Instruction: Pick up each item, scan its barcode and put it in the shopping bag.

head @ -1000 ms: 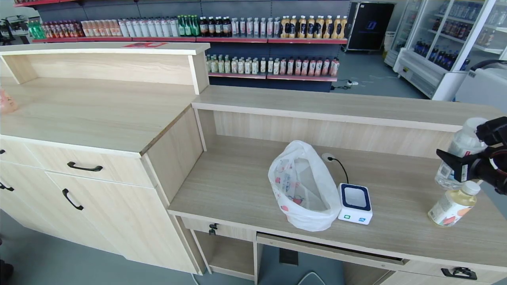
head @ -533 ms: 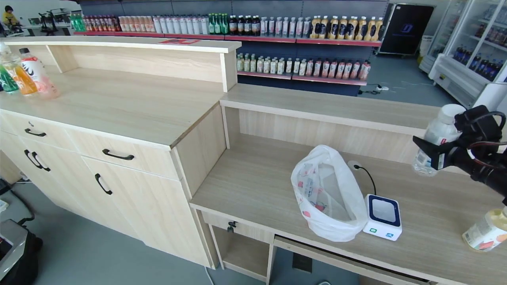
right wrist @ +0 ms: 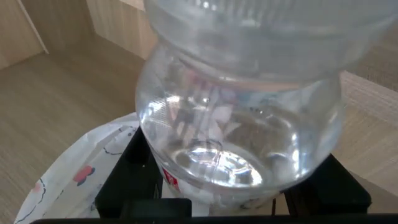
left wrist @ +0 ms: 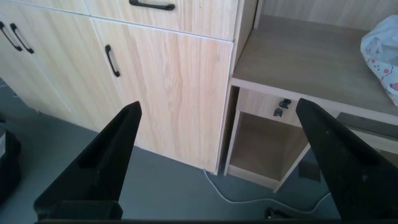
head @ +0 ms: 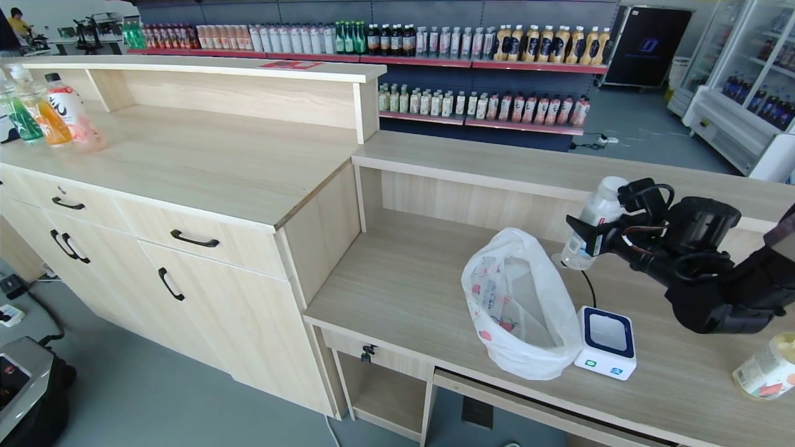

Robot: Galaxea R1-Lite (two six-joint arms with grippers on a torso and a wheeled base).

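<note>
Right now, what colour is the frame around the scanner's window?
Dark blue, on the white scanner; the head view shows it best.

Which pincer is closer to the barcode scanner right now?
Right. The right pincer holds the water bottle above the desk behind the scanner; the left pincer hangs open above desk height in front of the cabinets, away from the shopping bag.

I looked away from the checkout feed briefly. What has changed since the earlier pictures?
The right hand, shut on the clear plastic water bottle, has carried it leftward toward the white plastic shopping bag and the white square scanner. The head camera also shifted. Bag, scanner and the pale yellow drink bottle stayed put on the wooden desk.
</note>
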